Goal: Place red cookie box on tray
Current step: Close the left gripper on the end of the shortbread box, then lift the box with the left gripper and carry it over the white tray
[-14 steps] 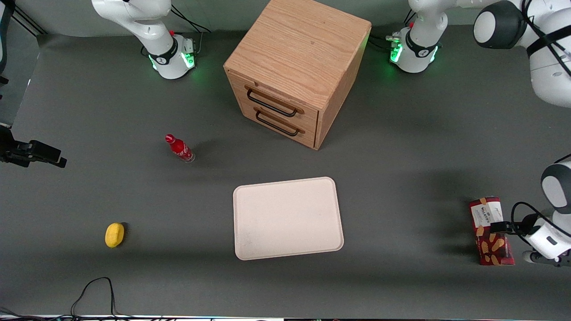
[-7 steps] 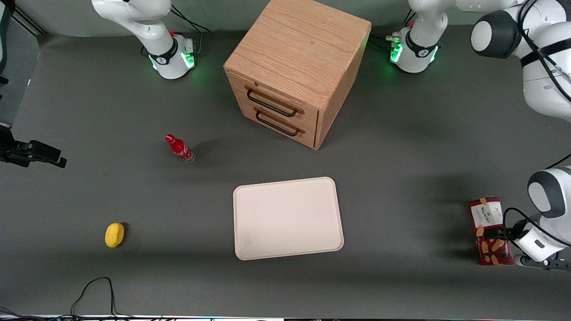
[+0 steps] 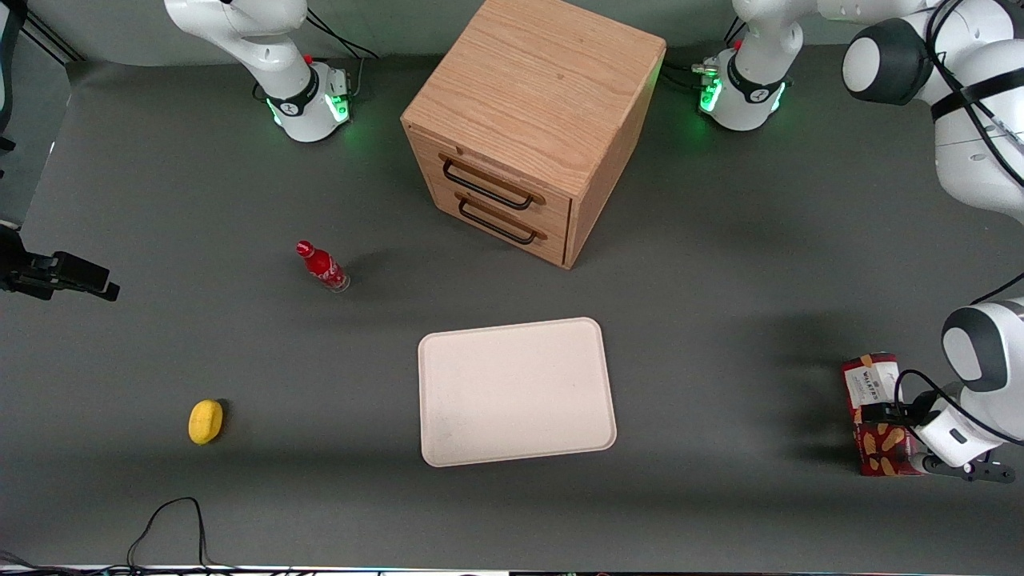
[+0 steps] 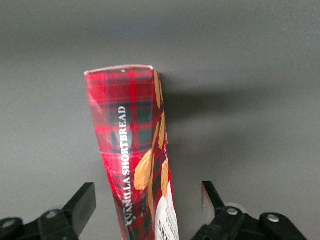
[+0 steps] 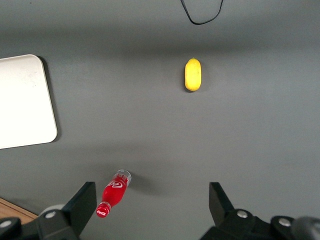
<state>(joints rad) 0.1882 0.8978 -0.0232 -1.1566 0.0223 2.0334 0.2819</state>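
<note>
Fingers spread wide, one on each side of the red cookie box, the left arm's gripper straddles the carton without touching it, so the jaws grip nothing. In the front view, the gripper hangs over the box's middle, toward the working arm's end of the table.

Across the front view, from the parked arm's end: a yellow lemon-like object lies near the camera; a small red bottle stands farther back; the wooden two-drawer cabinet sits farthest from the camera, drawers shut; the cream tray lies bare in front of it; the box rests on the table, well apart from the tray.

The box is plaid cardboard, and looks light and stiff along its length, though its thin walls would likely dent under a hard squeeze. Its printed skin may be a little slick. The sound hold appears to be across the narrow width near the middle, where the fingers already stand, so the long carton does not tip when lifted.

The table is covered in flat dark grey matting. The stretch between box and tray holds nothing, so the carry looks unobstructed, and the tray is far bigger than the box.
</note>
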